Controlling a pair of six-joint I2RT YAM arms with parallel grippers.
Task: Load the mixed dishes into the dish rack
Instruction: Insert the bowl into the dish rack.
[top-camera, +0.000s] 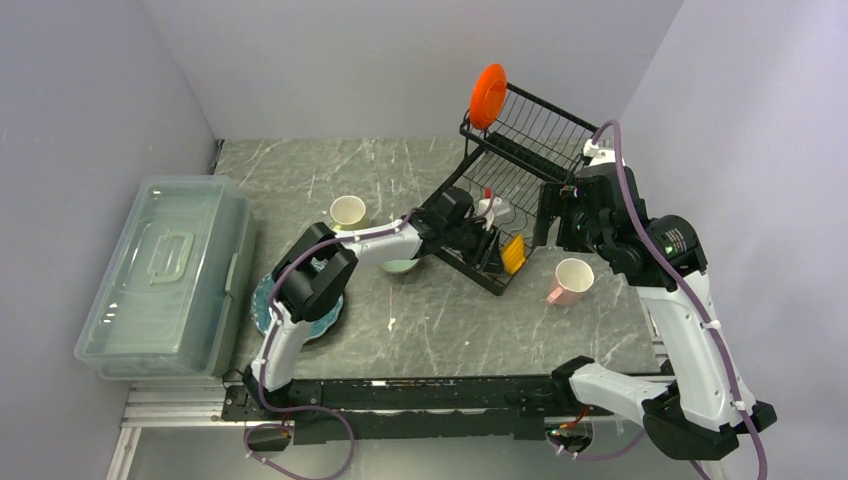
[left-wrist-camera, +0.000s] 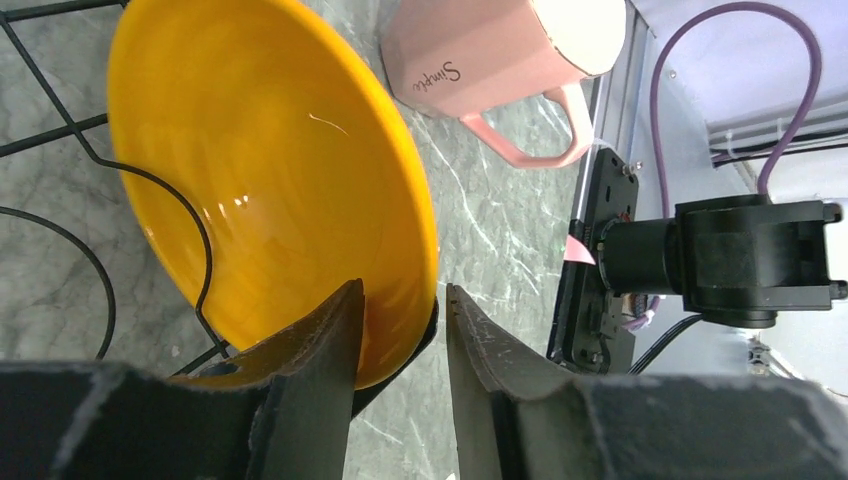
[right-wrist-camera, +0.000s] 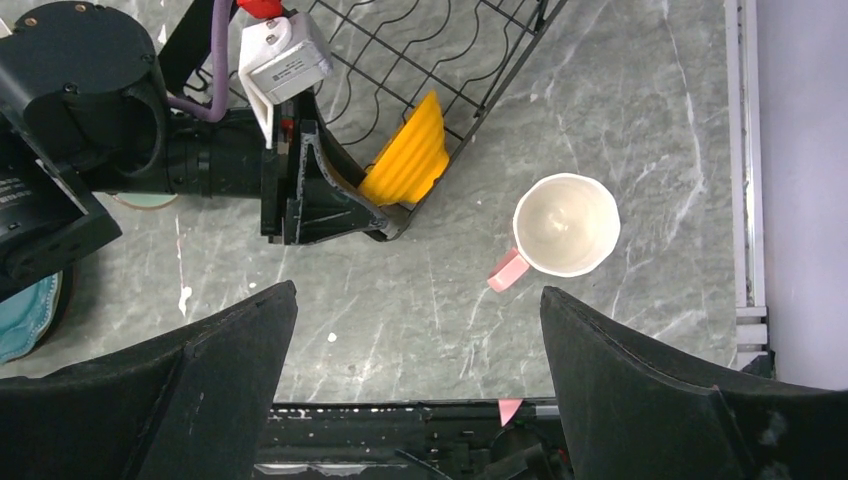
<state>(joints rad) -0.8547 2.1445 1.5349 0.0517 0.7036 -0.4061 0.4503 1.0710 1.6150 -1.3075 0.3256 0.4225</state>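
Grey marble tabletop (top-camera: 440, 330), black wire dish rack (top-camera: 520, 150). Orange-yellow bowl (left-wrist-camera: 270, 180): on edge in rack's lower tray. Left tool (left-wrist-camera: 402, 290): narrowly parted astride bowl rim, no firm pinch evident. Right tool (right-wrist-camera: 415, 295): wide, empty, above pink mug (right-wrist-camera: 565, 225). Risk: a finger snagging the rim on withdrawal topples the bowl.

You have a bowl (top-camera: 513, 254) standing on edge in the near corner of the rack (top-camera: 540, 130). A mug (top-camera: 572, 280) sits on the table (top-camera: 440, 320) just right of it. Left are another mug (top-camera: 348, 211), plates (top-camera: 262, 300) and a bin (top-camera: 165, 275).
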